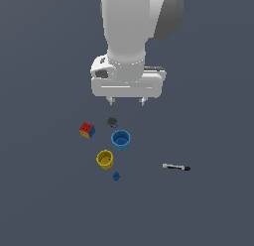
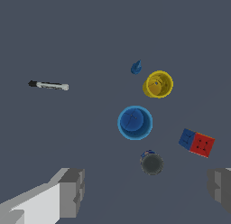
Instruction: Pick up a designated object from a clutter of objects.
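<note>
Pincer (image 1: 127,100) spread wide, empty, high over desk (image 1: 208,210). Dark item (image 1: 112,122) at 11 o'clock of blue cup (image 1: 120,140), just beside it; cube (image 1: 87,130) near at 9 o'clock. Risk on descent: one finger clipping cup rim, nudging target aside; roundish shape prone to slipping out.

Matt blue cup (image 2: 135,123) (smooth, plastic-looking), matt floor (image 1: 49,200).
</note>
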Controlling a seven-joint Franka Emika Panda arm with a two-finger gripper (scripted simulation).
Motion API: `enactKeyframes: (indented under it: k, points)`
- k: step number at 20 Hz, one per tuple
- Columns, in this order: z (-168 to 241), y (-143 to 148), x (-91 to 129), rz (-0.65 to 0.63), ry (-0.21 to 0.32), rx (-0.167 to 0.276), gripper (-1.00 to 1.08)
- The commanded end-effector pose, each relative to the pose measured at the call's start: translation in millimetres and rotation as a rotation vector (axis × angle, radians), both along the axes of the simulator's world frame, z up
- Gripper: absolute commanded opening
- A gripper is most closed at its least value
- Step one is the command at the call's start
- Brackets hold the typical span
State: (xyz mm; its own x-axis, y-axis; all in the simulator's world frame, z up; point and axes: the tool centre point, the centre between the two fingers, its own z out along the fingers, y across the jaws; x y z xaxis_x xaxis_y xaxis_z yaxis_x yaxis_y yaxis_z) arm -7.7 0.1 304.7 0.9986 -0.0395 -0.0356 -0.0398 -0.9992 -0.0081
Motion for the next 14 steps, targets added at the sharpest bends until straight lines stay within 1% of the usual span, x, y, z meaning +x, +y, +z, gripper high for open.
enactKeyframes:
  k: [1, 4, 9, 14]
  points:
    - [0.0, 0.0, 0.0, 0.000, 0.000, 0.000, 1.00]
    - [-2.1, -1.2, 0.4, 0.003, 0.001, -0.005, 1.00]
    - [-11.4, -6.0, 2.0, 0.015, 0.007, -0.025, 1.00]
    - [-11.2, -5.9, 2.1, 0.015, 0.007, -0.027, 1.00]
